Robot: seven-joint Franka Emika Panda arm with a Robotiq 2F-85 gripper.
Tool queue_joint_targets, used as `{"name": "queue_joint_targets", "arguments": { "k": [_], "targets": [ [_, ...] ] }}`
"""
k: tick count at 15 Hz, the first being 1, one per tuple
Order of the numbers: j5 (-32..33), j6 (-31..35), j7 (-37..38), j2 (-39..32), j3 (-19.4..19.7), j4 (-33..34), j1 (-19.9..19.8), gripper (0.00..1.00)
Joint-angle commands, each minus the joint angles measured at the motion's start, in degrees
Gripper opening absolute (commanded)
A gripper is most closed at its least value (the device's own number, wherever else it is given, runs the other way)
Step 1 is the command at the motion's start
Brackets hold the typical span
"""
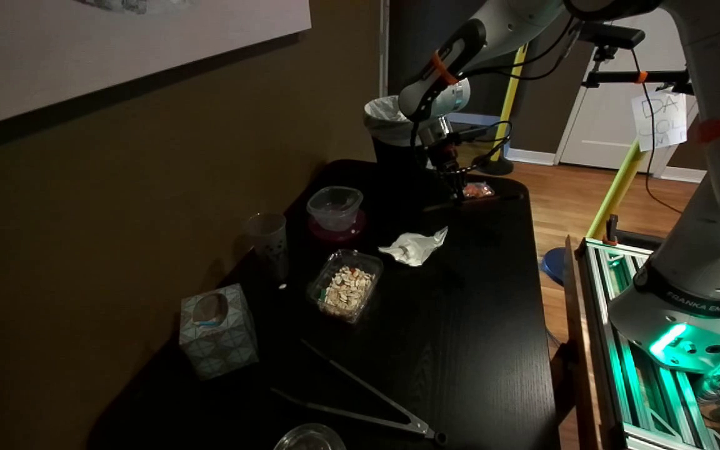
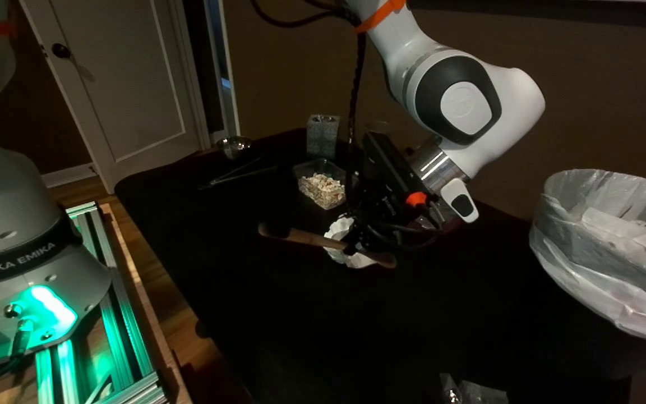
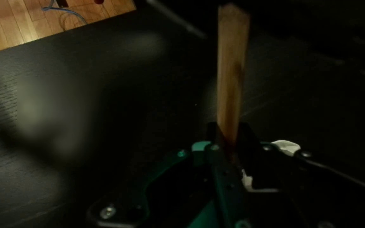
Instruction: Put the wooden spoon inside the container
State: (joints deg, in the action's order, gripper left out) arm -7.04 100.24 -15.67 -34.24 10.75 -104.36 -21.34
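My gripper (image 3: pixel 228 136) clamps a wooden spoon (image 3: pixel 232 69) partway along its length over a dark table (image 1: pixel 472 325), with a crumpled tissue (image 1: pixel 415 248) lying nearby. The clear tub (image 1: pixel 335 219) and the box of pale bits (image 1: pixel 361 261) stand apart from the spoon.

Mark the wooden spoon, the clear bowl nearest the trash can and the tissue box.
Wooden spoon (image 3: pixel 231 71): in the wrist view, middle of exposed length.
Clear bowl (image 1: pixel 335 219): in an exterior view, outer wall.
Tissue box (image 1: pixel 221 350): in an exterior view, patterned side.
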Motion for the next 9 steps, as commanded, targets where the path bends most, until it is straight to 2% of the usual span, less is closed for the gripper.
{"name": "queue_joint_targets", "arguments": {
  "k": [1,2,9],
  "targets": [
    [0.01,-0.12,0.24,-0.15,-0.31,0.31,-0.35,0.04],
    [-0.19,-3.53,-5.61,-0.33,-1.96,0.62,-1.36,0.04],
    [-0.44,-13.55,-22.48,0.70,-5.43,0.10,-2.57,0.04]
  ]
}}
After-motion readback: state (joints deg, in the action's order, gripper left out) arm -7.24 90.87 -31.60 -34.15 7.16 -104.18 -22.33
